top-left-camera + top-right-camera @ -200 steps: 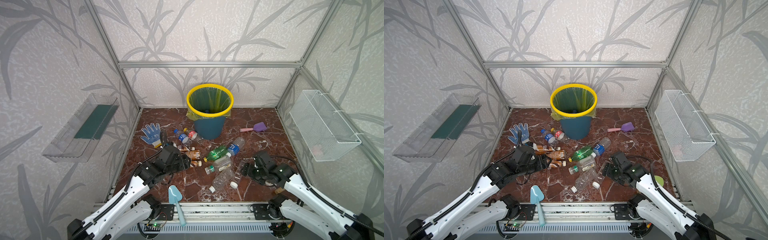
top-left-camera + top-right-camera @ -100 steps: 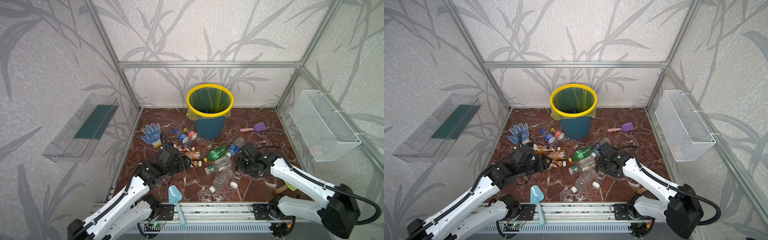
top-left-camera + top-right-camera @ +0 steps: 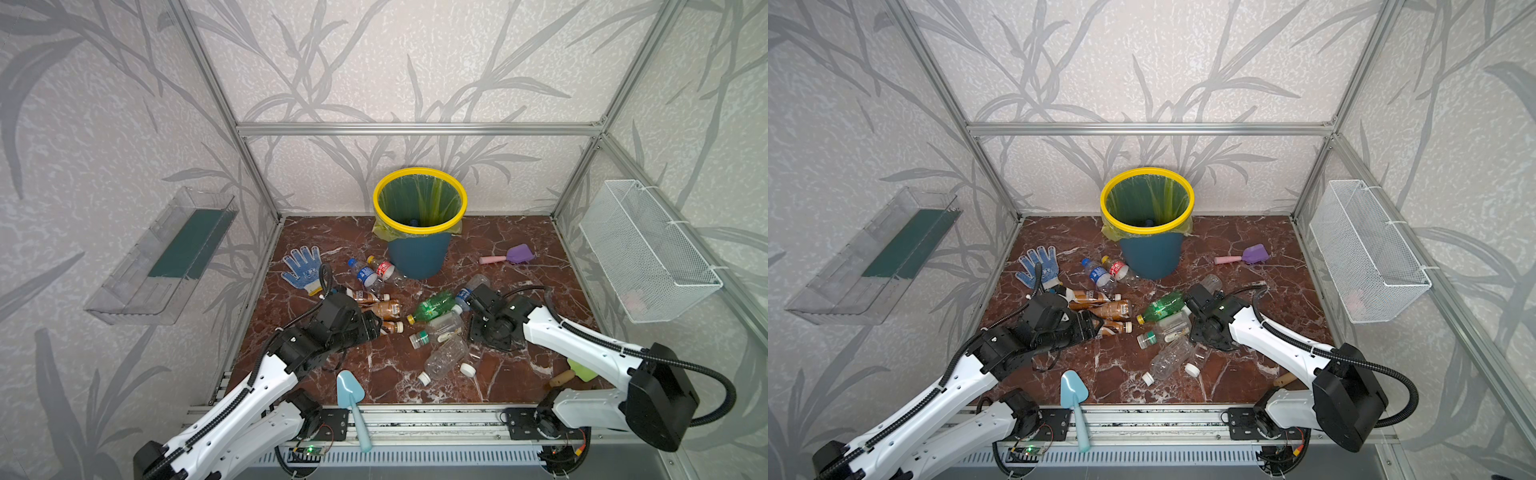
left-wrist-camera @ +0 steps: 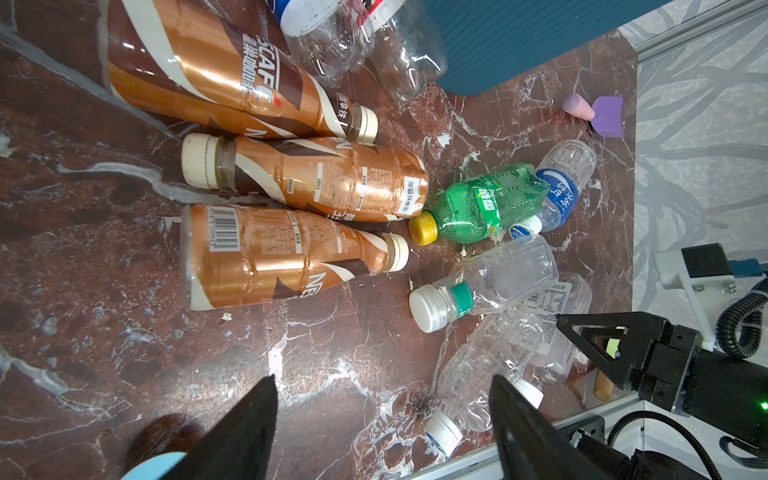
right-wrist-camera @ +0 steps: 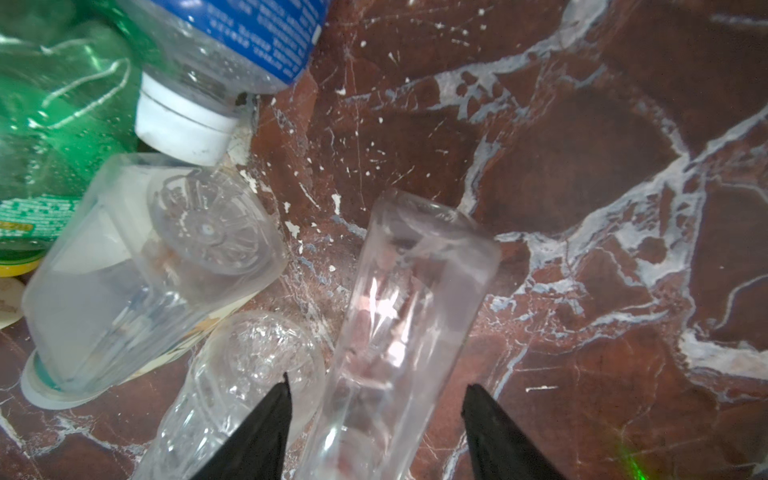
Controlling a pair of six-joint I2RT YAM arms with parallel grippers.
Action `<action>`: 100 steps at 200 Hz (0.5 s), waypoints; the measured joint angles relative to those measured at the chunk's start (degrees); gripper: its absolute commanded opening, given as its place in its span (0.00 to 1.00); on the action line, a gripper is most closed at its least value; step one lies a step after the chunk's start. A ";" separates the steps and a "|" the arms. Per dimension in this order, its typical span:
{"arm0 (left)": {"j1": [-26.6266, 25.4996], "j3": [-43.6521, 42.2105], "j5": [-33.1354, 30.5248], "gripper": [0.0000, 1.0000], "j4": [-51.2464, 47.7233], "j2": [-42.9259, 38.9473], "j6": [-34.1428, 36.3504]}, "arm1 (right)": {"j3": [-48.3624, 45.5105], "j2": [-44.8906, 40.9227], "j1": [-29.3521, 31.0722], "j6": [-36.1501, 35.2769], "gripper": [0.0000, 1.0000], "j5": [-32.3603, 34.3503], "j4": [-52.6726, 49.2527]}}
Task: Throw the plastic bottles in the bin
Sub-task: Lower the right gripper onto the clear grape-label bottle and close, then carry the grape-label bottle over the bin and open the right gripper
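The bin (image 3: 419, 253) stands at the back centre, teal with a yellow rim. Plastic bottles lie scattered in front of it: three brown ones (image 4: 266, 257), a green one (image 3: 432, 305), clear ones with blue (image 3: 365, 274) and red (image 3: 386, 270) labels, and a crinkled clear one (image 3: 444, 359). My right gripper (image 5: 376, 380) points down at the floor and is open. Its jaws straddle a smooth clear bottle (image 5: 415, 299), with a gap at one finger. My left gripper (image 4: 383, 378) is open and empty, well above the floor just short of the brown bottles.
A blue-dotted glove (image 3: 303, 268) lies at the left, a purple scoop (image 3: 517, 254) right of the bin, a light blue scoop (image 3: 351, 395) at the front edge and a green scoop (image 3: 582, 370) under the right arm. A wire basket (image 3: 644, 249) and a clear tray (image 3: 166, 253) hang on the side walls.
My right arm has swung in toward the clear bottles and brought its gripper down over the smooth clear bottle, with the jaws narrowing. The left arm has not moved.
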 measured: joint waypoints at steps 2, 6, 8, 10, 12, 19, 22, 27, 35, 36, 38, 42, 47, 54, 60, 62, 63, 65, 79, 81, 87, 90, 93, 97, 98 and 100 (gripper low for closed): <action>0.00 0.00 0.00 0.79 0.00 0.00 0.00 | -0.02 0.07 0.00 -0.02 0.62 0.00 0.02; 0.00 0.00 0.00 0.79 0.00 0.00 0.02 | -0.04 0.26 0.02 -0.04 0.62 0.04 0.02; 0.00 0.00 0.00 0.79 0.00 0.00 0.02 | -0.04 0.31 0.00 -0.04 0.62 0.02 0.02; 0.00 0.00 0.00 0.79 0.00 0.00 0.00 | -0.07 0.39 0.00 -0.07 0.62 0.02 0.02; 0.00 0.00 0.00 0.79 0.00 0.00 0.02 | -0.11 0.48 0.00 -0.07 0.62 0.04 0.04; 0.00 0.00 -0.02 0.79 0.00 0.00 0.00 | -0.24 0.66 0.00 -0.11 0.61 0.04 0.09; 0.00 0.00 -0.02 0.79 -0.02 0.00 0.02 | -0.35 0.72 0.00 -0.13 0.61 0.07 0.09; 0.00 0.00 -0.02 0.79 0.00 0.00 0.02 | -0.50 0.76 0.00 -0.20 0.61 0.09 0.11; 0.00 0.00 -0.02 0.79 0.00 0.00 0.00 | -0.87 0.76 0.00 -0.24 0.60 0.11 0.11; 0.00 0.00 -0.02 0.79 0.00 0.00 0.02 | -0.94 0.76 0.00 -0.24 0.60 0.11 0.13; 0.00 0.00 -0.02 0.79 0.00 0.00 0.00 | -1.05 0.76 0.00 -0.28 0.59 0.13 0.13; 0.00 0.00 -0.02 0.79 -0.02 0.00 0.00 | -1.25 0.76 0.00 -0.28 0.59 0.15 0.15; 0.00 0.00 -0.02 0.79 -0.02 0.00 0.00 | -1.53 0.76 0.00 -0.33 0.57 0.20 0.20; 0.00 0.00 -0.02 0.79 0.00 0.00 0.00 | -1.99 0.76 0.00 -0.46 0.56 0.20 0.33; 0.00 0.00 -0.04 0.79 0.00 0.00 0.00 | -2.45 0.76 0.00 -0.50 0.55 0.17 0.44; 0.00 0.00 -0.04 0.79 -0.02 0.00 0.00 | -2.56 0.74 0.00 -0.48 0.54 0.17 0.50; 0.00 0.00 -0.04 0.79 -0.02 0.00 0.00 | -2.62 0.74 0.00 -0.50 0.53 0.17 0.52; 0.00 0.00 -0.04 0.79 -0.02 0.00 0.00 | -2.80 0.74 0.00 -0.55 0.52 0.15 0.57; 0.00 0.00 -0.07 0.79 -0.02 0.00 0.00 | -3.87 0.57 0.00 -0.70 0.47 -0.09 1.03; 0.00 0.00 -0.07 0.79 -0.02 0.00 0.00 | -4.04 0.55 0.00 -0.68 0.46 -0.04 1.11; 0.00 0.00 -0.13 0.79 -0.04 0.00 0.00 | -4.48 0.42 -0.04 -0.74 0.45 -0.20 1.42; 0.00 0.00 -0.15 0.79 -0.02 0.00 0.00 | -4.74 0.31 -0.07 -0.79 0.45 -0.22 1.53; 0.00 -0.02 -0.17 0.79 -0.02 -0.02 0.00 | -5.03 0.22 -0.09 -0.85 0.45 -0.35 1.66; 0.00 -0.07 -0.20 0.79 -0.02 -0.02 0.00 | -5.40 0.02 -0.13 -0.87 0.44 -0.46 1.79; 0.00 -0.07 -0.20 0.79 0.00 -0.02 0.00 | -5.46 -0.02 -0.13 -0.87 0.44 -0.48 1.81; 0.00 -0.11 -0.22 0.79 0.00 -0.04 0.00 | -5.60 -0.09 -0.15 -0.90 0.43 -0.52 1.86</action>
